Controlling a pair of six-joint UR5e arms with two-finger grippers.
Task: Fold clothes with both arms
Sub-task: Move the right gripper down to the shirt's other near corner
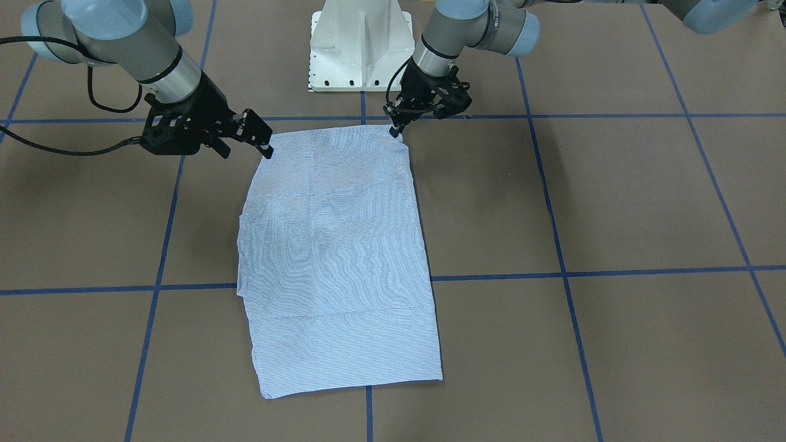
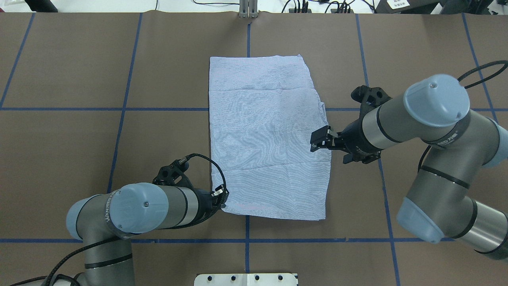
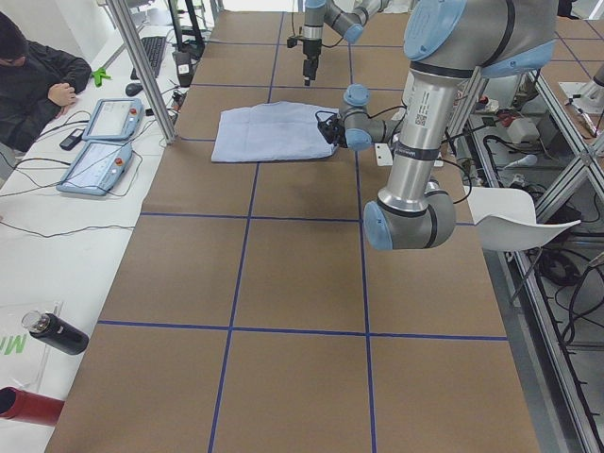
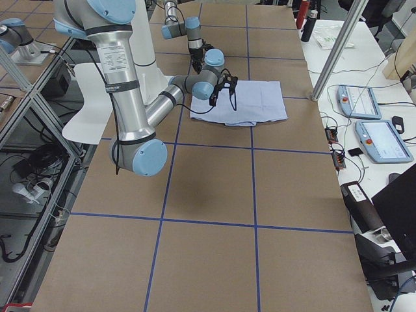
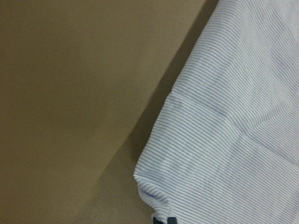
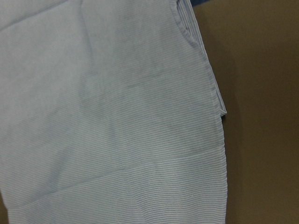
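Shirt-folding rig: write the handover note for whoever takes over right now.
Left gripper: fingers look shut on the near left corner of the shirt, low at the table.
Right gripper: open, holding nothing, raised above the shirt's right side edge.
Shirt: lies flat as one long panel in mid-table; no sleeves or collar show.
Done: the sides appear folded in.
Left: the right gripper probably needs to take its own near corner, then both fold the panel across its length.
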